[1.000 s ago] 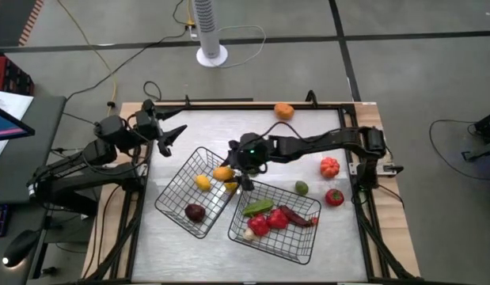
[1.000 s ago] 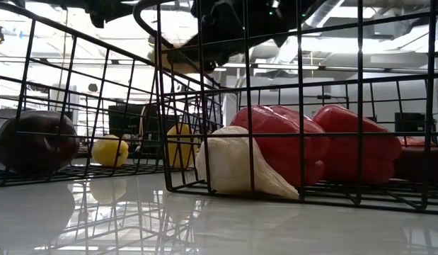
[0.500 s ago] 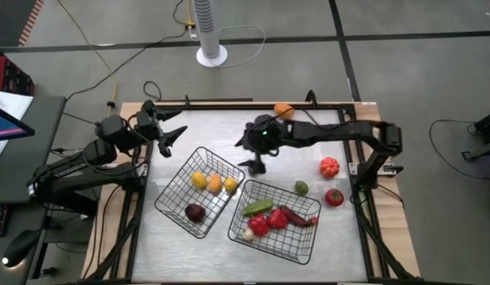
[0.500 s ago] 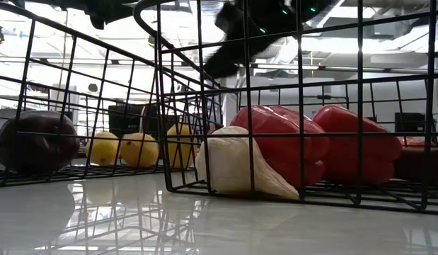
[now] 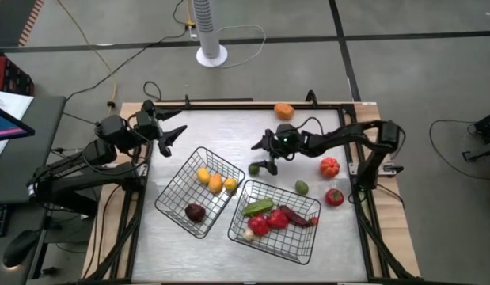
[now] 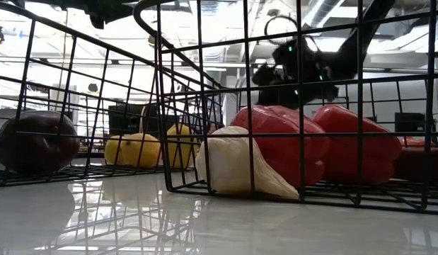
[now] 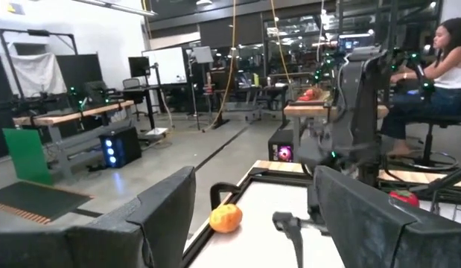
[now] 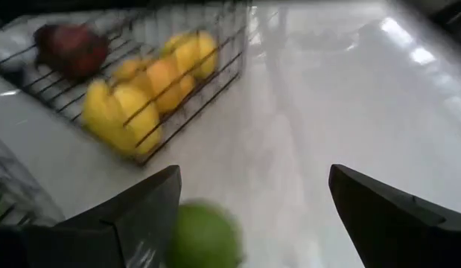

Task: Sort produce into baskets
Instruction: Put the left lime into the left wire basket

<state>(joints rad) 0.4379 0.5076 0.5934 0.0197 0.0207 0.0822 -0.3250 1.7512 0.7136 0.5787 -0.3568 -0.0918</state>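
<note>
Dark right gripper [image 5: 267, 155] low over table, fingers apart above green fruit [image 5: 254, 169]; left gripper [image 5: 172, 131] waits, fingers apart.

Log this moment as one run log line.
right gripper: open, above green fruit beside left basket | left gripper: open, idle at table's far left | right basket: red and green produce

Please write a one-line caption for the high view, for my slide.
Right claw open above a small green round fruit, beside two black wire-grid baskets holding sorted produce; left claw waits at the table's far-left corner.
</note>
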